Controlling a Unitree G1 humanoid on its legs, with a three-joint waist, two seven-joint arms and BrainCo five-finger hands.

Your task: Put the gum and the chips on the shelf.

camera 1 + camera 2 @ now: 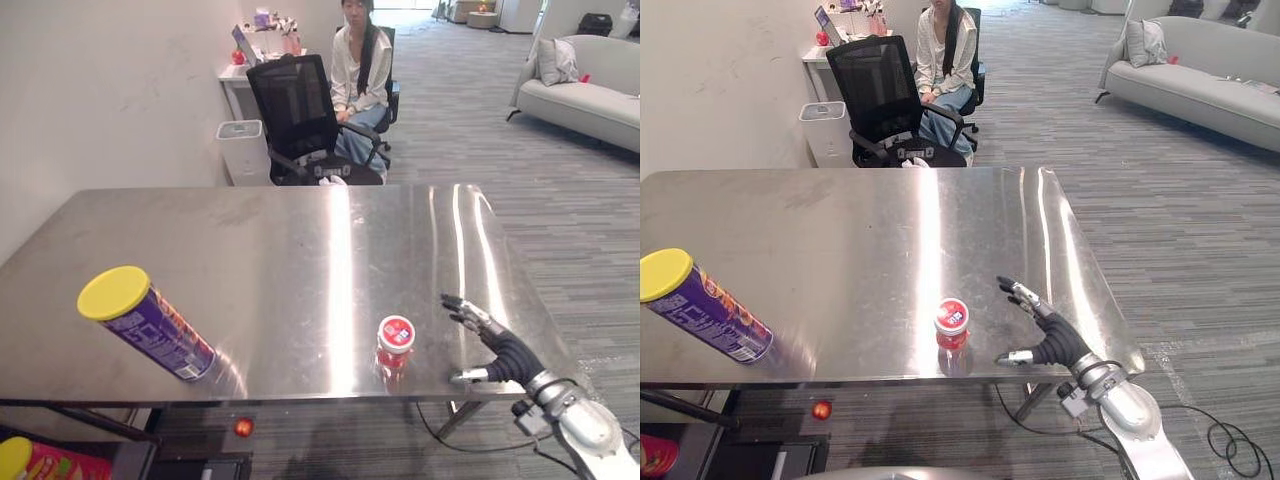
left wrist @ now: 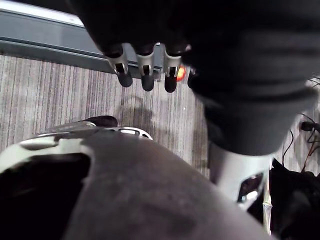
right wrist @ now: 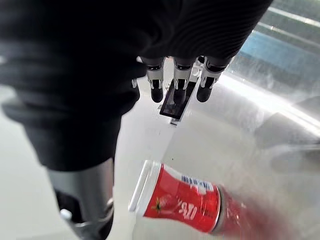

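One steel table (image 1: 300,250), chips can (image 1: 150,325), gum tub (image 1: 395,345), office chair (image 1: 298,110), sofa (image 1: 590,95)

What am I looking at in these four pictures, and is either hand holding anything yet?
You are driving a two-armed humanoid robot. The two wide pictures come from its head cameras, looking down at a steel table. The two close ones come from cameras on its wrists. On the table are the purple chips can with a yellow lid, toward the left, and the small red gum bottle near the front edge. The right hand is beside the gum bottle, its fingers open, not touching it. The left hand hangs over the carpet, holding nothing.
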